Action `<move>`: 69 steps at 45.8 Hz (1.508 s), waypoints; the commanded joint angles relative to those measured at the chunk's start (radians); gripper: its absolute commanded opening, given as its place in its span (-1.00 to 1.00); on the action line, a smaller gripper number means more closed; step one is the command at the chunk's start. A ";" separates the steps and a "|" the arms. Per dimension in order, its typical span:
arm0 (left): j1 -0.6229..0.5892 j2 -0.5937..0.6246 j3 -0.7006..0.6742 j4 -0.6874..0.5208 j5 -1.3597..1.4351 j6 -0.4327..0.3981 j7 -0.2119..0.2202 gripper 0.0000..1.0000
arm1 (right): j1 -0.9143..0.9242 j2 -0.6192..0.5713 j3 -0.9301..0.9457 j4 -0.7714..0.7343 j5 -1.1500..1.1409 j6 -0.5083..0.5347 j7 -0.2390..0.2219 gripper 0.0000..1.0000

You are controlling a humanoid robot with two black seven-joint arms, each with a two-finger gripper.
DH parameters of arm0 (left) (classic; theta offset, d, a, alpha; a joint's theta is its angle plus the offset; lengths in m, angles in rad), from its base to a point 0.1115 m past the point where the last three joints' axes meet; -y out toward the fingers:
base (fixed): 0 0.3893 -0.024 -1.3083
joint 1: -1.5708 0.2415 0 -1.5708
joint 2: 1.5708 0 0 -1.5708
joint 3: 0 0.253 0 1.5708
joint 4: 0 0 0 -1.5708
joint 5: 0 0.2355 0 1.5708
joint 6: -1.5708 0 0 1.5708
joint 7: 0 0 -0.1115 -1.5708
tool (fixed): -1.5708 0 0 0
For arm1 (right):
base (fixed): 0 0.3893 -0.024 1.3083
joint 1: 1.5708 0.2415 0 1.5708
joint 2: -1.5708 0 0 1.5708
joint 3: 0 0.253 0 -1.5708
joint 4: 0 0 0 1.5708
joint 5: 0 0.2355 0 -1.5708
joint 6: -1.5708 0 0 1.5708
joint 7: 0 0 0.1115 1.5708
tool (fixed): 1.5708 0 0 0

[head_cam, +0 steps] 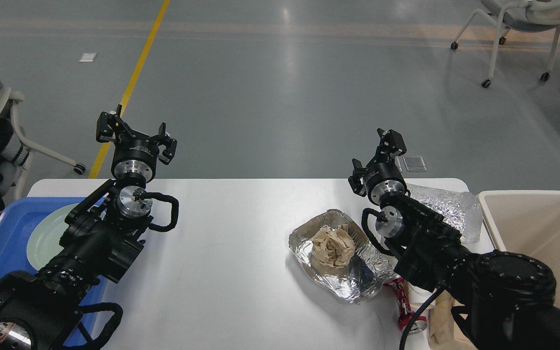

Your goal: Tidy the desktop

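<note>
The desktop (221, 272) fills the lower middle of the head view, white and smooth, its far edge running straight across with rounded corners at both ends. Its broad middle stretch lies bare, from the left arm to a crumpled foil tray (353, 279) that holds a wad of brown paper (331, 245). Just right of the foil, near the front edge, a red wrapper (403, 304) pokes out from under the right arm, and a crinkled clear plastic bag (447, 206) sits at the far right corner.

On the left end of the desktop a blue tray (3, 238) carries a pale green plate (46, 233), partly hidden by the arm. Past the right edge stands a beige bin (533, 228).

The left gripper (136, 135) hangs over the far edge with its fingers spread apart, nothing between them. The right gripper (387, 146) points away past the far edge (seen nearly end-on, so I cannot tell how its jaws stand).
</note>
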 commanded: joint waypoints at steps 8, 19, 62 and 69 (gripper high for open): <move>0.052 -0.035 0.005 0.000 0.008 -0.054 -0.009 1.00 | 0.000 0.000 -0.001 0.000 0.000 0.000 0.000 1.00; 0.081 -0.026 0.040 0.000 0.013 -0.120 -0.029 1.00 | 0.000 0.000 -0.001 0.000 0.000 0.000 0.000 1.00; 0.102 -0.023 0.048 -0.001 0.011 -0.173 -0.070 1.00 | 0.000 0.000 -0.001 0.000 0.000 0.000 0.000 1.00; 0.102 -0.023 0.048 -0.001 0.011 -0.173 -0.070 1.00 | 0.000 0.000 -0.001 0.000 0.000 0.000 0.000 1.00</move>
